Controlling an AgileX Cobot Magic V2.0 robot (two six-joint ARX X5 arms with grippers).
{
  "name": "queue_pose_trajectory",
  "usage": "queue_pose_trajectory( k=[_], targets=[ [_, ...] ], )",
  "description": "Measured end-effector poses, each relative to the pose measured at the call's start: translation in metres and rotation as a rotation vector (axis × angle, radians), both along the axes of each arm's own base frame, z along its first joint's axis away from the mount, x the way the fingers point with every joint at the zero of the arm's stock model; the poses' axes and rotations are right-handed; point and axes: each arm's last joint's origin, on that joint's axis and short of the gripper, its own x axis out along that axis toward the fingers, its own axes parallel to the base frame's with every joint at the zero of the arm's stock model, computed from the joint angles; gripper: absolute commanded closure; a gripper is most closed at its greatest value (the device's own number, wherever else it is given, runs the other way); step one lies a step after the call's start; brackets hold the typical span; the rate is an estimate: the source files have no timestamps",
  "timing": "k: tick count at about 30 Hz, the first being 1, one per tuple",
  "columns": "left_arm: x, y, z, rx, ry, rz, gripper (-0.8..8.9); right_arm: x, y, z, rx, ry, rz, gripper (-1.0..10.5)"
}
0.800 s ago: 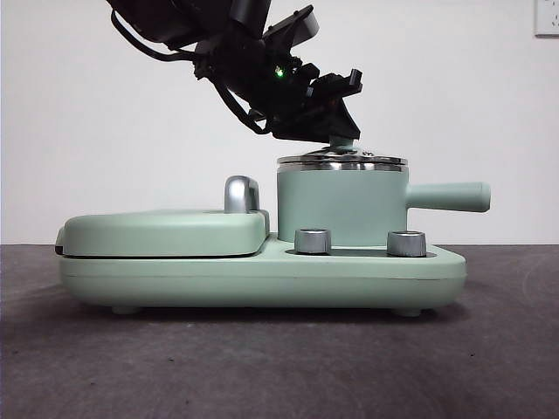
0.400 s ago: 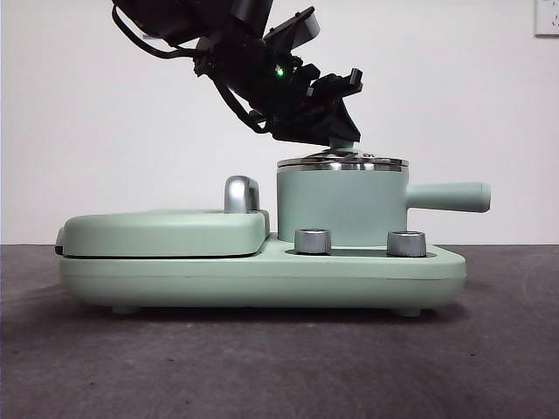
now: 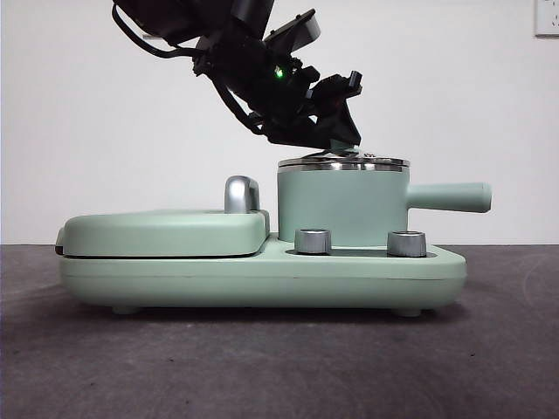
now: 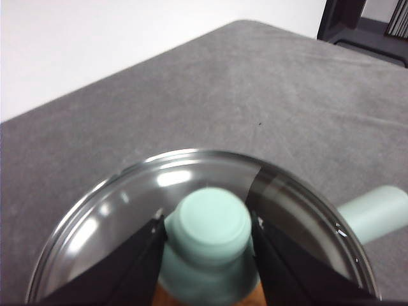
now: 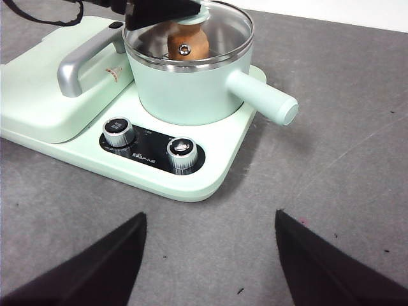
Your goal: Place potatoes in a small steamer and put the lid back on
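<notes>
Potato [image 5: 186, 39] inside steamer [image 3: 341, 205]; lid [image 3: 343, 162] apparently seated. Left gripper [image 4: 207, 239] pinching knob [image 4: 210, 220]; release remains. Right gripper [image 5: 210, 255] spread, waiting.

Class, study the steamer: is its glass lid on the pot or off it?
On. The lid sits level on the steamer, rim to rim, with the potato beneath the glass. The left claw grips its knob.

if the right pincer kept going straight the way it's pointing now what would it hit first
Most likely the bare grey tabletop just ahead of the open right pincer. The cooker base with its two dials lies further on, though depth is hard to judge from here.
</notes>
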Motion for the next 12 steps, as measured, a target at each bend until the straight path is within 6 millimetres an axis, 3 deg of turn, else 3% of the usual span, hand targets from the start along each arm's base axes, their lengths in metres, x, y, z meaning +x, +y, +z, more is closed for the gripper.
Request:
queue_pose_trajectory(
  k=[4, 10, 12],
  targets=[
    [-0.009, 0.007, 0.015, 0.014, 0.02, 0.002, 5.82, 0.0, 0.0, 0.0, 0.0, 0.0, 0.0, 6.3],
    [-0.035, 0.038, 0.073, -0.054, 0.035, 0.047, 5.83, 0.0, 0.0, 0.0, 0.002, 0.001, 0.004, 6.3],
    [-0.041, 0.051, 0.084, -0.065, 0.076, 0.079, 5.83, 0.0, 0.001, 0.0, 0.007, 0.006, 0.019, 6.3]
  ],
)
